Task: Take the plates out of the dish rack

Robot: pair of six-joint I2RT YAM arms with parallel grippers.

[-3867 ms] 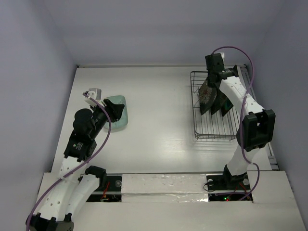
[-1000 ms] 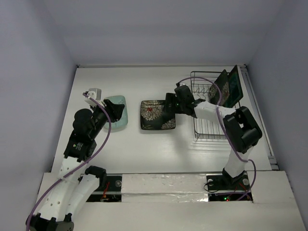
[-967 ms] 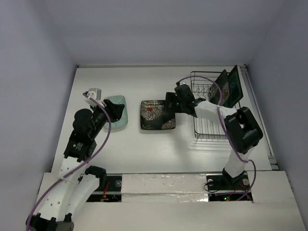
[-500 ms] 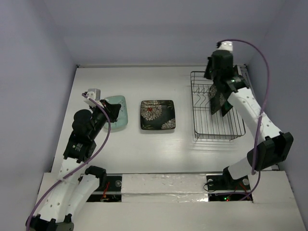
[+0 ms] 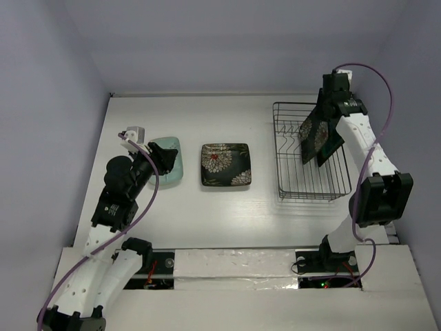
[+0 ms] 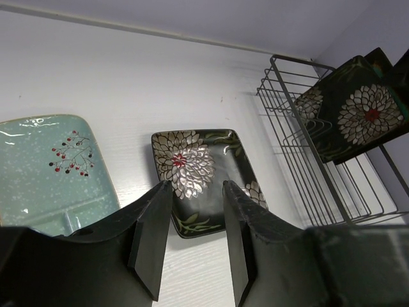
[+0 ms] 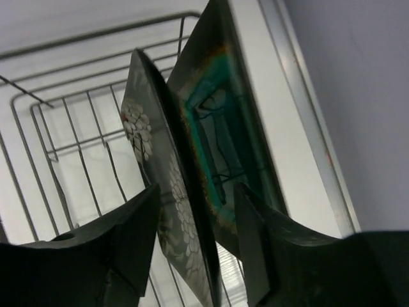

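Two plates lie flat on the tabletop (image 5: 227, 221): the mint plate (image 5: 173, 146) at the left and a flowered plate (image 5: 226, 164) near it, the two not touching. My left pincer (image 6: 195, 188) hangs over the mint plate with its jaws moderately apart and nothing between them. At the right, in the dish rack (image 5: 310, 187), the second flowered plate (image 7: 144, 134) and the teal plate (image 7: 220, 147) stand on edge, leaning close together (whether they touch, I cannot tell). My right pincer (image 7: 197, 192) sits above their top edges with its jaws wide. Only the flowered plate's rim shows between its fingers, and neither plate looks gripped.
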